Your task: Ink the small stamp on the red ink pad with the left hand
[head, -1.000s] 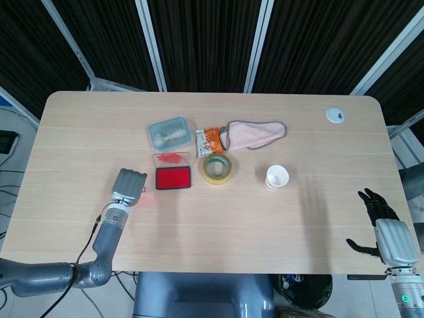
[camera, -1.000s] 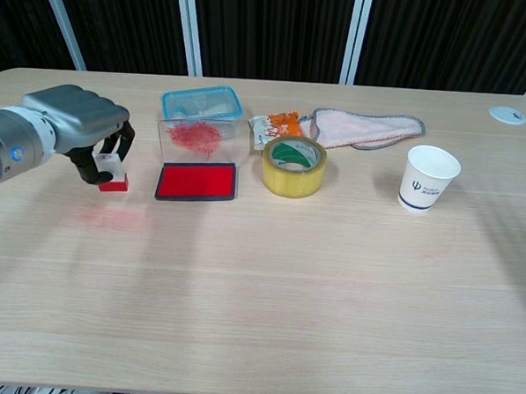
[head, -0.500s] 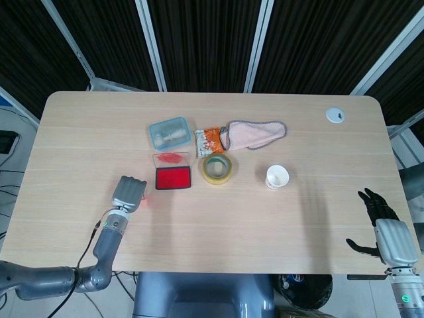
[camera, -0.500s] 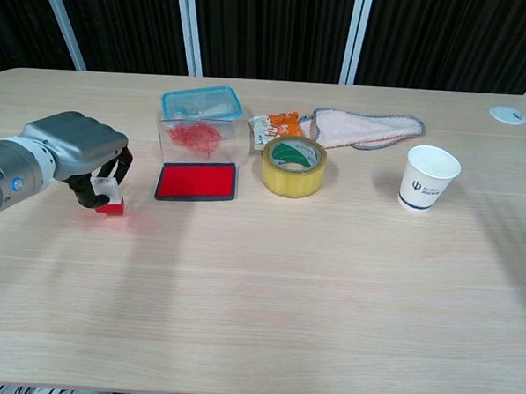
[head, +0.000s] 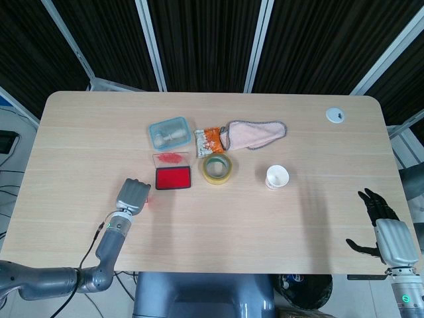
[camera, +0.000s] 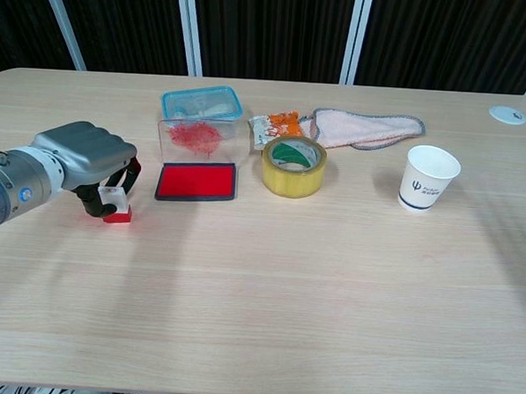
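My left hand [camera: 87,159] [head: 132,196] grips the small stamp [camera: 115,205], a clear block with a red base. The stamp's base sits at the tabletop, left of the red ink pad [camera: 196,180] [head: 173,178]. The pad lies open with its clear, red-smeared lid [camera: 195,139] standing upright behind it. In the head view the hand hides the stamp. My right hand [head: 387,228] stays by the table's near right edge, its fingers spread and empty.
Behind the pad is a blue-rimmed clear box [camera: 200,103]. To the right stand a yellow tape roll [camera: 294,165], an orange snack packet [camera: 281,125], a pink cloth [camera: 367,128] and a white paper cup [camera: 429,178]. A white disc [camera: 507,114] is set in the far right corner.
My left hand has come down and toward the near edge with the stamp, bringing its red base to the tabletop beside the pad. The right hand has not moved.
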You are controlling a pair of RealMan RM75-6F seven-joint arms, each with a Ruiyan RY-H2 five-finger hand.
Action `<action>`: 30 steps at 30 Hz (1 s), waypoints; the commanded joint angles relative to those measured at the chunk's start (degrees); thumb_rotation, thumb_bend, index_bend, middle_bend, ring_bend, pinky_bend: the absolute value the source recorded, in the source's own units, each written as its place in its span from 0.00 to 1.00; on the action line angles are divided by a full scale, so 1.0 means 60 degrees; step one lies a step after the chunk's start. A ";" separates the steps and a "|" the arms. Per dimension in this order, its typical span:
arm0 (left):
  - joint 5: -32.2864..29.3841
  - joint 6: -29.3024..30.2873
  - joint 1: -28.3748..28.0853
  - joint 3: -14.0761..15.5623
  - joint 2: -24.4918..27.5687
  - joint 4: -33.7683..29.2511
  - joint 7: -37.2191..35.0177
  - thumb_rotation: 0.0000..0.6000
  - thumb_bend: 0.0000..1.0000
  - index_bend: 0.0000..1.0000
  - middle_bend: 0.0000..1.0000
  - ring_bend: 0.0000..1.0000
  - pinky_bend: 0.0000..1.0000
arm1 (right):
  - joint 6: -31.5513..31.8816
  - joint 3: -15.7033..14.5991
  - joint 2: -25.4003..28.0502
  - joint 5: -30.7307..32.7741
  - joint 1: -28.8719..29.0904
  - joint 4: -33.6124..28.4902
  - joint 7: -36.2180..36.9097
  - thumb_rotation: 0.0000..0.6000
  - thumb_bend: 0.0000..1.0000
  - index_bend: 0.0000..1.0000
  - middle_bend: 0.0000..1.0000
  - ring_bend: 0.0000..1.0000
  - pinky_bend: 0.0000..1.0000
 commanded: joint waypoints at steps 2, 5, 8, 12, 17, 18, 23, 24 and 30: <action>0.0039 -0.0152 -0.0002 0.0010 0.0057 -0.0014 -0.0115 1.00 0.40 0.63 0.65 0.41 0.51 | -0.0008 -0.0002 0.0003 0.0006 0.0000 -0.0009 0.0009 1.00 0.22 0.04 0.00 0.00 0.19; 0.0096 -0.0238 0.0003 0.0026 0.0085 -0.0001 -0.0202 1.00 0.38 0.62 0.63 0.40 0.50 | -0.0017 0.0001 0.0009 0.0020 0.0001 -0.0025 0.0022 1.00 0.22 0.04 0.00 0.00 0.19; 0.0095 -0.0294 -0.0005 0.0054 0.0097 0.0015 -0.0192 1.00 0.36 0.59 0.60 0.38 0.47 | -0.0020 0.0001 0.0010 0.0022 0.0002 -0.0029 0.0025 1.00 0.22 0.04 0.00 0.00 0.19; 0.0068 -0.0316 -0.0024 0.0076 0.0118 0.0018 -0.0125 1.00 0.33 0.54 0.54 0.34 0.43 | -0.0037 0.0001 0.0016 0.0047 0.0001 -0.0048 0.0045 1.00 0.22 0.04 0.00 0.00 0.19; 0.0028 -0.0233 -0.0033 0.0104 0.0125 0.0035 0.0018 1.00 0.29 0.46 0.45 0.29 0.38 | -0.0037 0.0003 0.0022 0.0048 0.0001 -0.0056 0.0050 1.00 0.23 0.04 0.00 0.00 0.19; 0.0007 -0.0212 -0.0033 0.0107 0.0123 0.0039 0.0052 1.00 0.29 0.44 0.44 0.28 0.37 | -0.0038 0.0003 0.0023 0.0052 0.0000 -0.0058 0.0052 1.00 0.23 0.04 0.00 0.00 0.19; -0.0183 -0.0128 -0.0050 0.0114 0.0123 0.0030 0.0285 1.00 0.25 0.32 0.30 0.21 0.30 | -0.0023 0.0013 0.0017 0.0066 -0.0005 -0.0064 0.0031 1.00 0.23 0.04 0.00 0.00 0.19; -0.0209 -0.0114 -0.0056 0.0106 0.0125 0.0019 0.0316 1.00 0.24 0.30 0.28 0.20 0.29 | -0.0026 0.0013 0.0018 0.0068 -0.0004 -0.0064 0.0030 1.00 0.23 0.04 0.00 0.00 0.19; -0.0332 -0.0096 -0.0063 0.0067 0.0212 -0.0119 0.0368 1.00 0.19 0.13 0.11 0.07 0.14 | -0.0028 0.0008 0.0022 0.0061 -0.0004 -0.0061 0.0023 1.00 0.23 0.04 0.00 0.00 0.19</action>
